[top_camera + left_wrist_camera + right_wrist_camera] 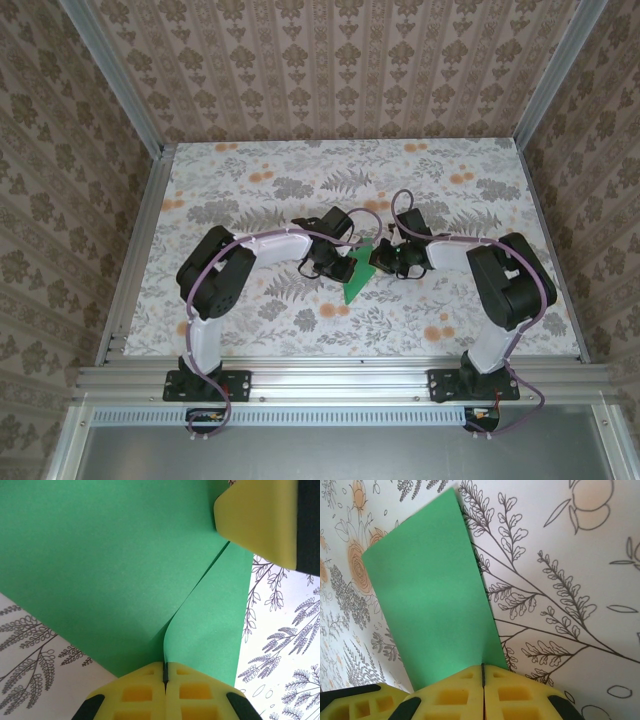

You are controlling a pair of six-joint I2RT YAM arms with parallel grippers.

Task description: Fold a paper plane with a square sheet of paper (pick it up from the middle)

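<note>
Left wrist view: the left fingers [142,694] sit at 6 o'clock, pressed together with one edge of the sheet of paper [110,570] caught in the seam between them. A raised flap edge curves up from that seam toward 1 o'clock, where a pad of the right fingers [260,520] meets the same line. In the right wrist view the right fingers [455,696], also at 6 o'clock, are clamped on a narrow green panel [430,610] that rises toward 12 o'clock.

From above, the paper [354,284] hangs or lies near the middle of the patterned surface [250,190], with the left fingers at about its 10 o'clock and the right fingers at about its 2 o'clock, both on its upper part. Whether its lower tip at 6 o'clock touches the surface I cannot tell.

This sheet is likely very light, thin and limp: it will probably bow between the two grips, slip if pinched loosely and keep any accidental crease. Holding is best right on a folded edge or crease, where doubled layers are stiffer, with both grips pulling evenly so it neither tears nor buckles.
</note>
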